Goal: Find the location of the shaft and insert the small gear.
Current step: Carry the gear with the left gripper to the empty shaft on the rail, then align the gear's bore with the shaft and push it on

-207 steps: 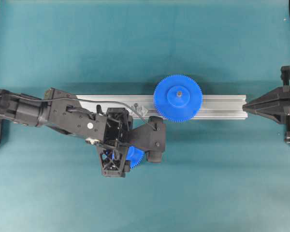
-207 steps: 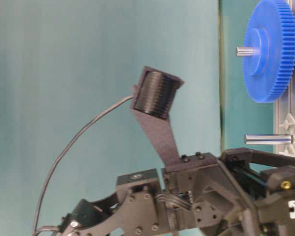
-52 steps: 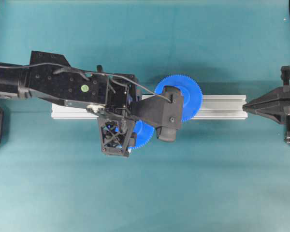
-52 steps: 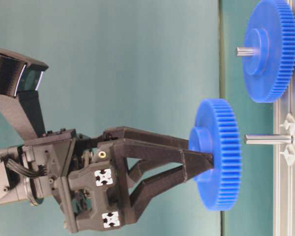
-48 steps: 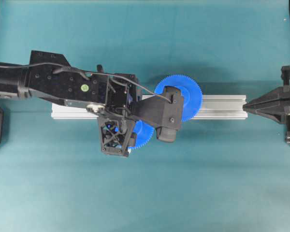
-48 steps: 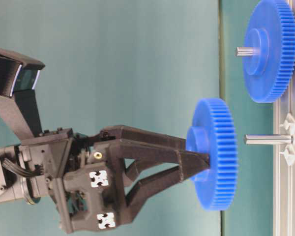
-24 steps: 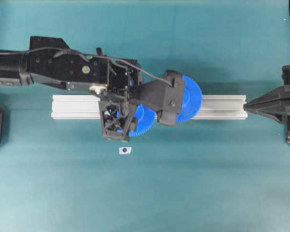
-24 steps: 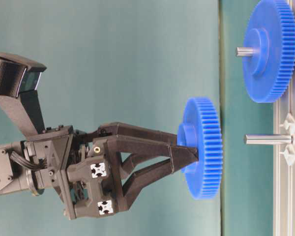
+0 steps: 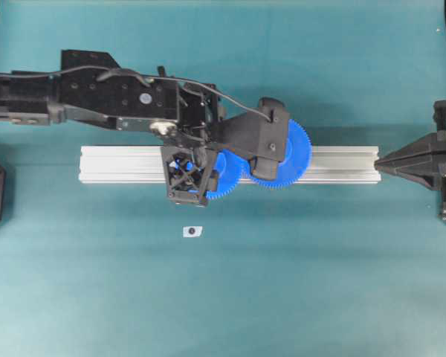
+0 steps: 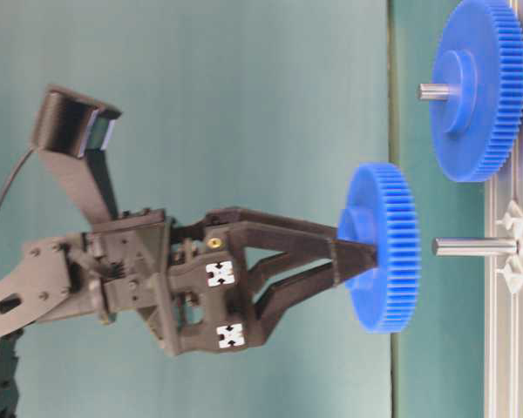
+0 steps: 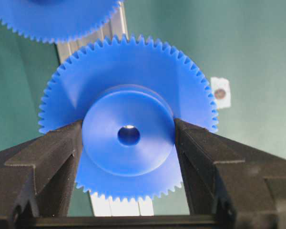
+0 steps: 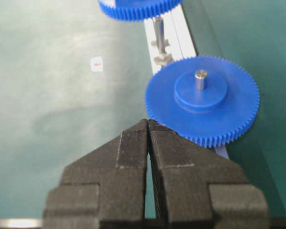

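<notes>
My left gripper (image 11: 128, 136) is shut on the raised hub of the small gear (image 11: 105, 71), a bright blue toothed wheel, one black finger (image 11: 52, 157) on each side. In the table-level view the small gear (image 10: 392, 261) hangs level with the shaft (image 10: 475, 246), a grey pin standing out of the rail, with a narrow gap left to the pin's tip. A glint shows through the gear's centre hole. From overhead the small gear (image 9: 221, 177) lies over the rail beside the large gear (image 9: 296, 152). My right gripper (image 12: 148, 123) is shut and holds nothing.
The large blue gear (image 12: 202, 98) sits on its own pin on the aluminium rail (image 9: 119, 163). A small white tag with a dark dot (image 9: 192, 231) lies on the teal mat in front of the rail. The right gripper (image 9: 380, 161) rests at the rail's right end.
The left gripper has carried the small gear from in front of the rail to over it and closer to the shaft's tip. The white tag is uncovered. The right arm is still.
</notes>
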Controlling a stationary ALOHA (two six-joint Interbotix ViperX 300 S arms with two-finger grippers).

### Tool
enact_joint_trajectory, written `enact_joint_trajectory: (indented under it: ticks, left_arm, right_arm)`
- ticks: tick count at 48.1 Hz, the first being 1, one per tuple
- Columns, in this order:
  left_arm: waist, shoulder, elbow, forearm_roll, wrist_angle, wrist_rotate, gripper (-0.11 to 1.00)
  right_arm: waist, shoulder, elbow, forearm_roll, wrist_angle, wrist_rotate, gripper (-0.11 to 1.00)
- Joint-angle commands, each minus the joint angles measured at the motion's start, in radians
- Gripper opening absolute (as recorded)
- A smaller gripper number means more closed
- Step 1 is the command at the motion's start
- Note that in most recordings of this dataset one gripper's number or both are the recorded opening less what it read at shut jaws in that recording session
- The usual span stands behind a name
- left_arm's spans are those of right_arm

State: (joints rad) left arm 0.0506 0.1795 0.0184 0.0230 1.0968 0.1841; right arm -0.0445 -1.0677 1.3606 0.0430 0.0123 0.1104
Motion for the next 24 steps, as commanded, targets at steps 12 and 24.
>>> enact_joint_trajectory:
  ticks: [12,24]
  left_arm:
    - [0.015,0.021,-0.014,0.003,-0.018,0.002,0.64]
    - [0.029,0.044,-0.005,0.003,-0.034,0.002,0.64]
  right_arm:
    - [-0.003,0.006,-0.014,0.002,-0.003,0.011,0.02]
    - [-0.003,0.006,-0.014,0.002,-0.003,0.011,0.02]
